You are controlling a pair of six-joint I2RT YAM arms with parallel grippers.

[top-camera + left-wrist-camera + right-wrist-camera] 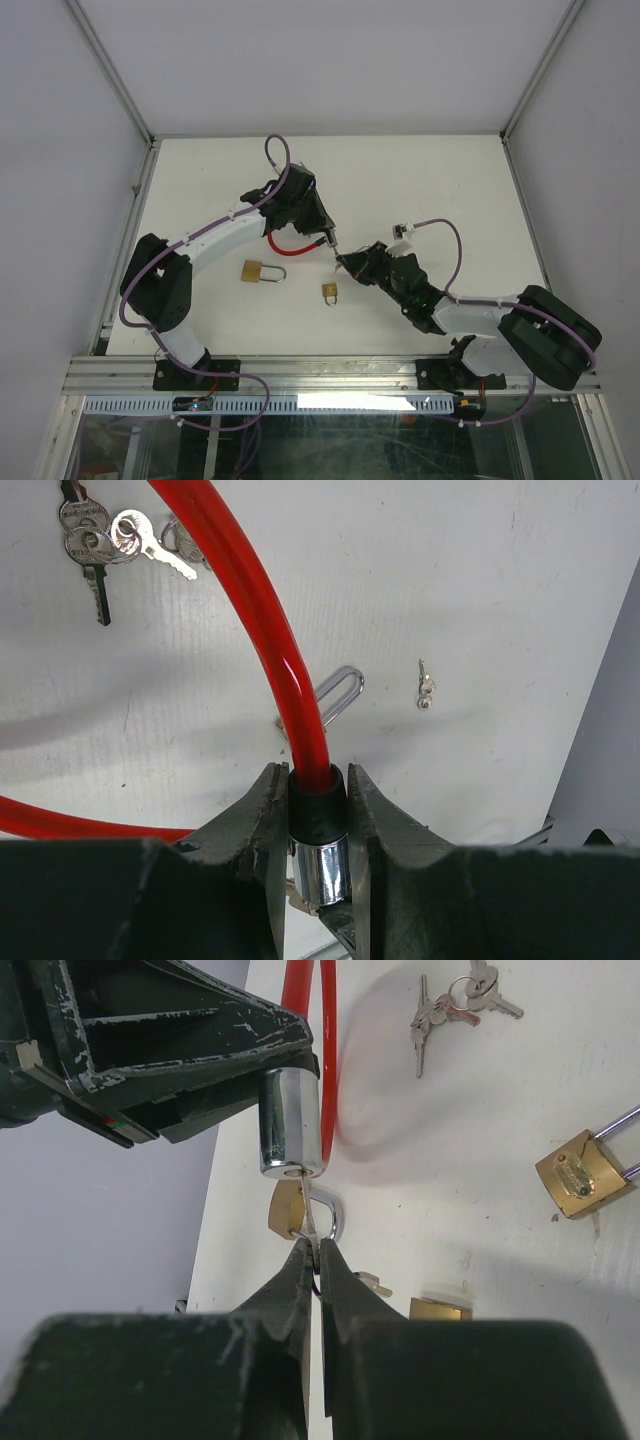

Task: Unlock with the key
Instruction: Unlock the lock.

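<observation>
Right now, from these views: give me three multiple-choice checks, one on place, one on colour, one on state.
1. The tip of the key is: A) at the end of the chrome barrel B) in a brass padlock C) flat on the table.
2. The cable is: A) blue B) red C) green.
3. The left gripper is: A) open, empty B) clamped on the barrel C) holding loose keys.
1 A: the right gripper holds it up against the barrel's end. 2 B: plainly red in both wrist views. 3 B: its fingers pinch the barrel.
</observation>
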